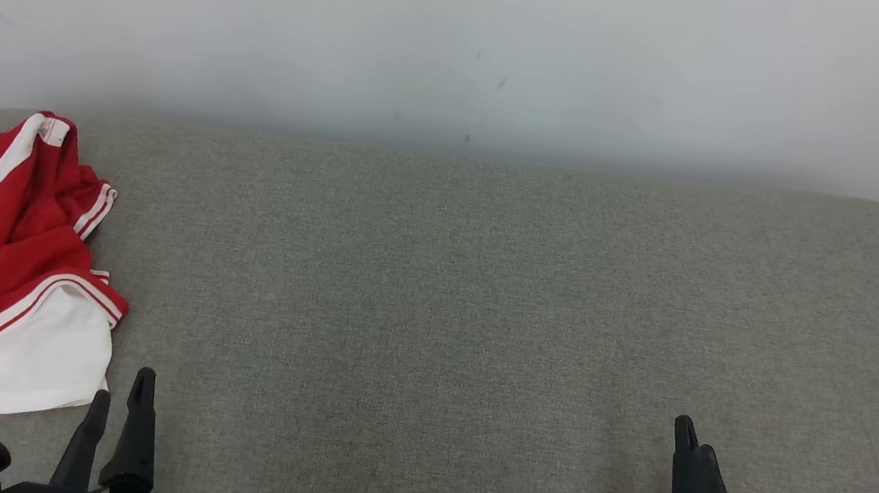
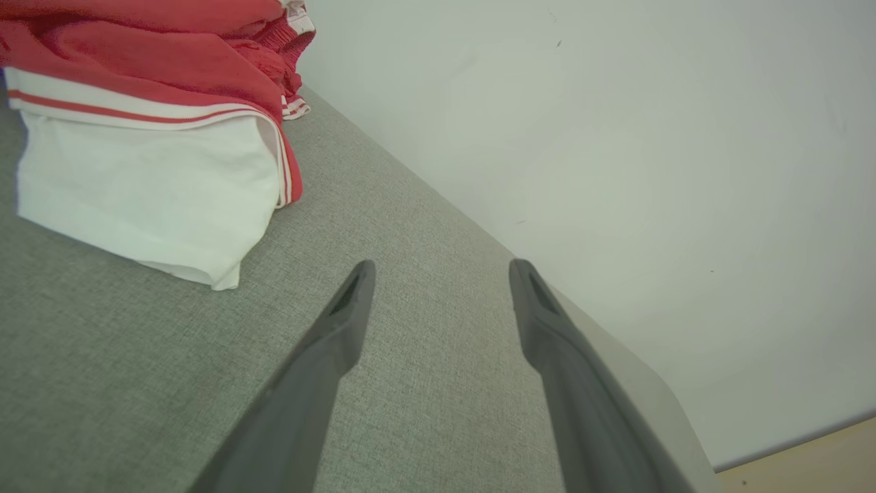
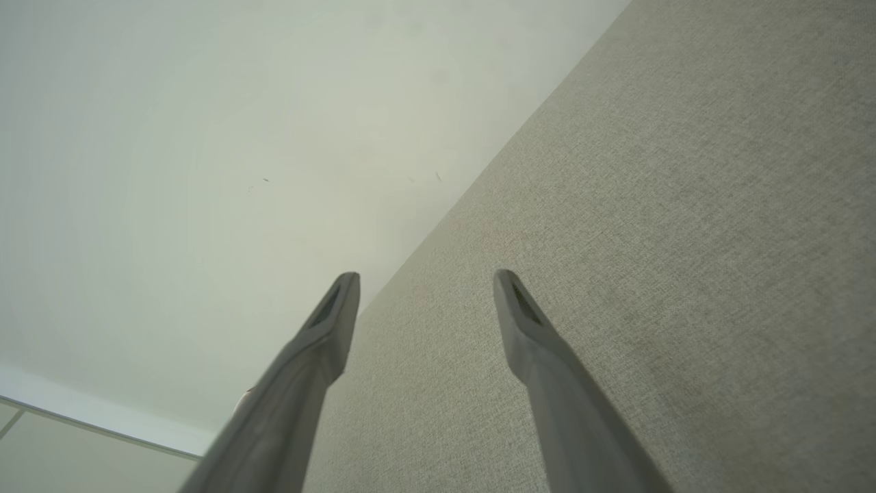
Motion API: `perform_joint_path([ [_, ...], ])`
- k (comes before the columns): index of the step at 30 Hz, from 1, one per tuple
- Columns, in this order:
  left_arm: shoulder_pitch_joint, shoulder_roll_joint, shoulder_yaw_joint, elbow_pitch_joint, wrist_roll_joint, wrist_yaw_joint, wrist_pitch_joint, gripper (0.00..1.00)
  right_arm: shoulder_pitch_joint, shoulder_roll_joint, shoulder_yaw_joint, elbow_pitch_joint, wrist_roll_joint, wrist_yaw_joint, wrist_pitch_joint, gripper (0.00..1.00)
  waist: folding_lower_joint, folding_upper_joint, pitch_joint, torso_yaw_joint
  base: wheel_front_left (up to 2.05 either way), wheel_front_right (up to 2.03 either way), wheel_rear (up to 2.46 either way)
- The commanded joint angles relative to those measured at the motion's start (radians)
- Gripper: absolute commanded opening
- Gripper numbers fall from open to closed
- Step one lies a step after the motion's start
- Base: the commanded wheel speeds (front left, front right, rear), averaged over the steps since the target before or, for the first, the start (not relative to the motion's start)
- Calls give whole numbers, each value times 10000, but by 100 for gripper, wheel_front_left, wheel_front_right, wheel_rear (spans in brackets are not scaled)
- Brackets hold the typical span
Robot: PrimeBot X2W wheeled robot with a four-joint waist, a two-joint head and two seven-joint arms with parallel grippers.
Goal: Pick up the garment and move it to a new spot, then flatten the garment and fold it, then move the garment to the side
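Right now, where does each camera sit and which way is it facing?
Head view: on the robot's head, looking forward and down at the grey table and wall; left gripper lower left, right gripper lower right.
Left wrist view: low over the table, looking along its open fingers toward the red and white garment.
Right wrist view: low, looking along its open fingers across the table to the wall.
Shared: head and left wrist views both show the garment.
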Motion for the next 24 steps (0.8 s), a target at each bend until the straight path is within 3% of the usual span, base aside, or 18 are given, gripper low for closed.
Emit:
perform_joint_path([
  [1,25,59,-27,-170,469,19,-122,100,-48,-10,82,-186,-460,-8,-111,100,0,0,0,7,0,0,0],
  [24,220,153,-211,-625,3050,-114,-753,100,142,-14,289,-452,-2946,-12,-744,100,0,0,16,17,0,0,0],
])
